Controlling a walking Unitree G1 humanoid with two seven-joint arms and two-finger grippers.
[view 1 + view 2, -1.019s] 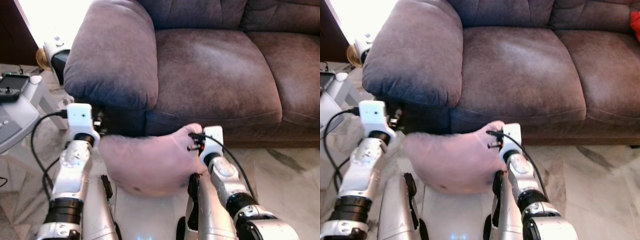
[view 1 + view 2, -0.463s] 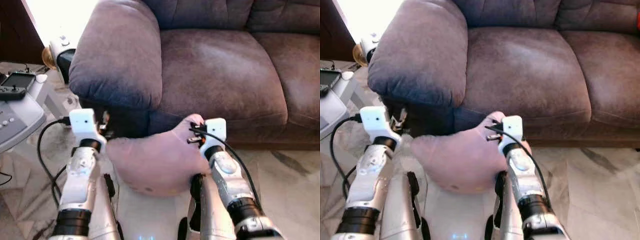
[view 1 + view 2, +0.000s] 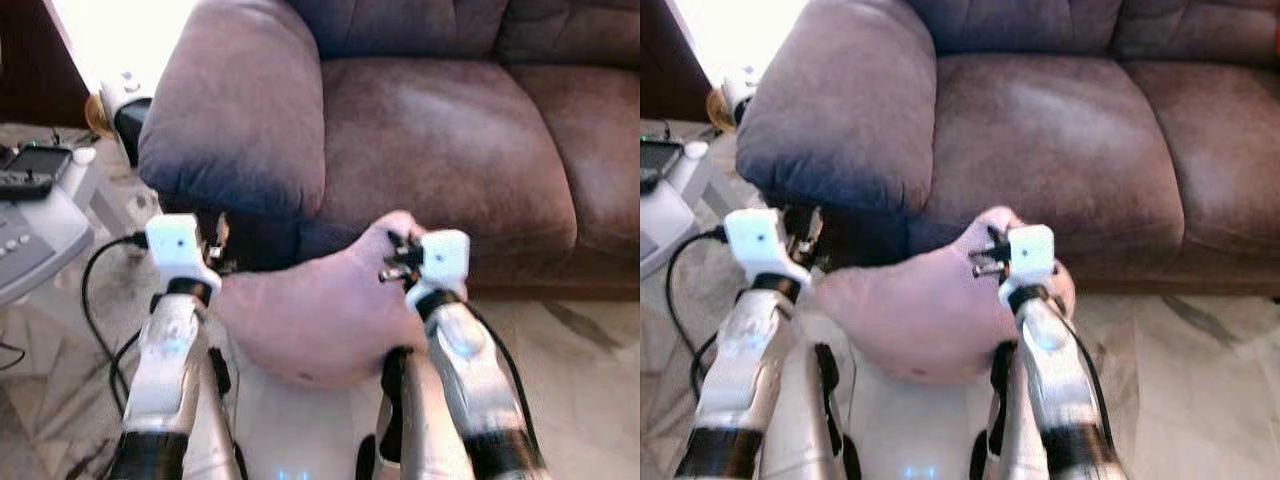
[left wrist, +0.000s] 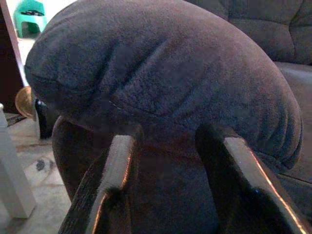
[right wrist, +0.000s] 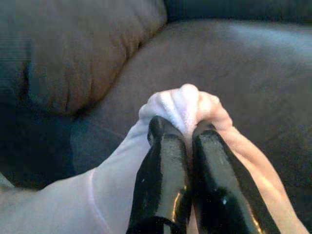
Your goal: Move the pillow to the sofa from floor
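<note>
We find the pink pillow (image 3: pixel 315 320) held off the floor in front of the robot, just short of the sofa (image 3: pixel 440 150) front edge and below the seat cushion level. The right gripper (image 5: pixel 183 134) is clenched on a bunched corner of the pillow, fabric pinched between its two black fingers. The left gripper (image 4: pixel 168 161) stands beside the pillow's other end with its fingers spread and nothing between them, facing the padded armrest (image 4: pixel 161 78). In our judgement the step in hand is the carry onto the seat; done well, it needs the pillow raised clear of the cushion lip before going forward, and kept away from the armrest so that it does not snag. A one-corner pinch may let the bulk sag, so the left gripper could steady the free end. The seat is broad, soft and bare. The floor (image 3: pixel 580 350) is pale marble; a white side table (image 3: pixel 40 225) carrying a controller stands on the robot's left.
</note>
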